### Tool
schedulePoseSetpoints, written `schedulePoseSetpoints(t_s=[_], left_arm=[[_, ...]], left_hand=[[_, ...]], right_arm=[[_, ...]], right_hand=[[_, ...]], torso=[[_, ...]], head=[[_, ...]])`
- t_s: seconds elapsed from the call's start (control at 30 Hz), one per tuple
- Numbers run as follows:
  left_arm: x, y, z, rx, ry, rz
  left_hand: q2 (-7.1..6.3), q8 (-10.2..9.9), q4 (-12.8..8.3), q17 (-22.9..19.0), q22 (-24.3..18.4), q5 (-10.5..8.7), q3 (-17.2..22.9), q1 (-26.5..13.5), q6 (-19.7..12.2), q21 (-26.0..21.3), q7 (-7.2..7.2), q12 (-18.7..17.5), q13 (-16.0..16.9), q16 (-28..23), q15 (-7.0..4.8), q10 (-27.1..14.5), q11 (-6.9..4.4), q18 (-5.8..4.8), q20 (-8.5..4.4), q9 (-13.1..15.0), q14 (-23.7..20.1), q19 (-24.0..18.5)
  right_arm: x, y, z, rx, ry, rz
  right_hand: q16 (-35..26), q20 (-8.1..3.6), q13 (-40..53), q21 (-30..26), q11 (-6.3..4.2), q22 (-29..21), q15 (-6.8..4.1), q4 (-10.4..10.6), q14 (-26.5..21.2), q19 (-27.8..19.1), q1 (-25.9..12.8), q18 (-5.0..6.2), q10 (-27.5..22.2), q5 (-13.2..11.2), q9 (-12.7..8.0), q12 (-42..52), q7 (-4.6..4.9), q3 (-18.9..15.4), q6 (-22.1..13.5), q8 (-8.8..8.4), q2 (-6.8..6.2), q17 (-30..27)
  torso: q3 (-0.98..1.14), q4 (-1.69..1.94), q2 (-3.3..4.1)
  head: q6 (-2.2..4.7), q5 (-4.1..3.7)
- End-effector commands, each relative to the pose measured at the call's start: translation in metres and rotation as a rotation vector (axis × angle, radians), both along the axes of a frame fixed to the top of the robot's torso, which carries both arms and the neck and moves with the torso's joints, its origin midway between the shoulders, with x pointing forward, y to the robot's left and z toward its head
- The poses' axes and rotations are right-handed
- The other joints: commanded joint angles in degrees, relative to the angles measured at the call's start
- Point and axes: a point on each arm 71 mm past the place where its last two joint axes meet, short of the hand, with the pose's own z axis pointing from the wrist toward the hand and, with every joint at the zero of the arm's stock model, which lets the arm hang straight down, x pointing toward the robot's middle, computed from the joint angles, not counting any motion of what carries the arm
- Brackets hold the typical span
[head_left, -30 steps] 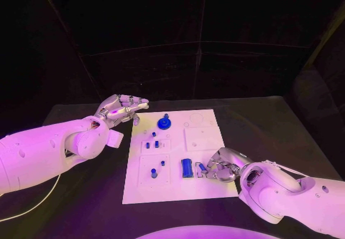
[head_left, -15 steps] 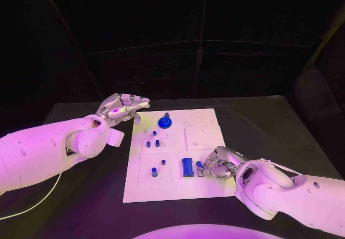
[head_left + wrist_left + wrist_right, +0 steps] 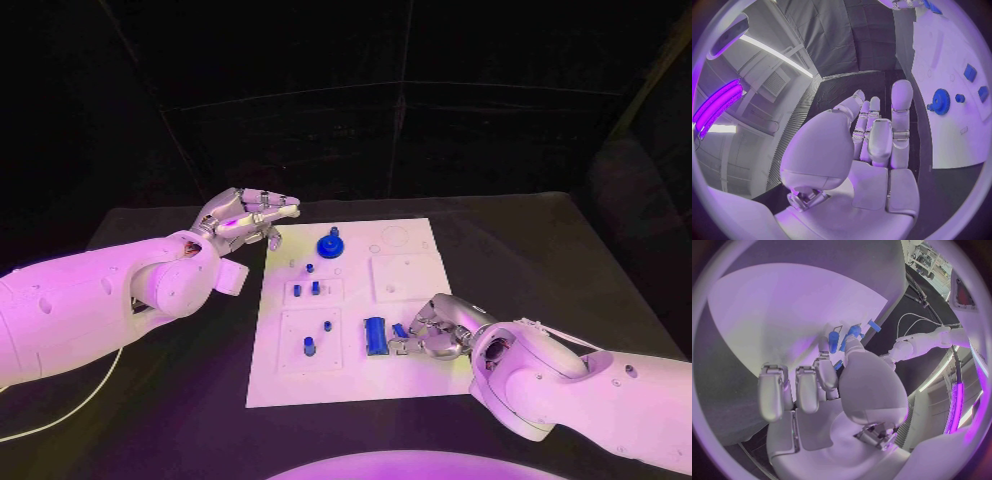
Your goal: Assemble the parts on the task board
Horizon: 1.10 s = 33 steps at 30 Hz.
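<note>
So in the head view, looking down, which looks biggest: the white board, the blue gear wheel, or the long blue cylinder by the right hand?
1. Task board, by far the largest.
2. Long blue cylinder.
3. Blue gear. It lies farther from the camera, so these two look too close to rank surely.

I see smooth white arm shells, silver jointed hands: left hand, right hand.

Dim room with a glowing light strip at one side; wrist views bend strongly at their rims
</note>
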Motion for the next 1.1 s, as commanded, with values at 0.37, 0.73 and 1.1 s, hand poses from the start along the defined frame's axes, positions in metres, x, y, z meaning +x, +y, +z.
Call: schedulePoseSetpoints(t_s=[0.37, 0.73, 1.1], left_arm=[[0.000, 0.000, 0.001, -0.009, 0.000, -0.010], [0.000, 0.000, 0.001, -0.008, 0.000, -0.009], [0.001, 0.001, 0.002, -0.011, -0.018, 0.006]], left_hand=[[-0.34, 0.25, -0.09, -0.05, -0.08, 0.33, 0.37, 0.18, -0.28, -0.22, -0.03, 0.30, -0.05, 0.23, 0.32, 0.11, 0.30, -0.20, 0.02, -0.03, 0.11, 0.37], [-0.36, 0.26, -0.08, -0.03, -0.06, 0.33, 0.39, 0.13, -0.31, -0.20, -0.01, 0.30, -0.06, 0.24, 0.33, 0.08, 0.32, -0.20, 0.03, -0.03, 0.11, 0.37], [-0.73, 0.44, 0.09, -6.91, -4.44, 0.26, 0.37, -0.49, -0.75, -6.11, 0.15, 0.29, -0.11, -3.11, 0.58, -0.29, 0.48, 0.68, 0.24, -0.06, -2.53, -2.25]], right_arm=[[-0.004, 0.002, 0.008, 0.019, -0.045, 0.018], [-0.006, -0.004, 0.010, 0.011, -0.057, 0.013], [0.008, -0.023, 0.013, 0.184, -0.075, 0.007]], right_hand=[[-0.20, -0.07, 0.13, 0.03, 0.30, 9.74, 0.34, 0.22, 3.97, 1.87, -2.65, -0.69, -0.06, -2.75, 0.51, -0.24, 0.30, -2.94, -0.17, -0.37, 0.59, 3.90], [-0.18, -0.07, 0.24, 0.04, 0.27, 9.80, 0.33, -0.01, 3.99, 1.91, -2.77, -0.70, -0.02, -0.68, 0.91, -0.19, 0.27, -3.51, -0.20, -0.48, 3.00, 3.96], [-4.06, 0.75, -4.31, -3.52, 1.78, 4.70, 1.45, -3.07, 2.57, -2.15, 5.97, 0.68, -3.40, 2.14, 0.05, -7.35, 2.16, -3.95, -5.02, -3.58, 3.91, -1.81]], torso=[[0.04, -0.06, -0.01], [0.02, 0.03, -0.04], [-0.17, 0.33, -0.50]], head=[[0.19, -0.04], [0.28, -0.31], [1.15, -0.90]])
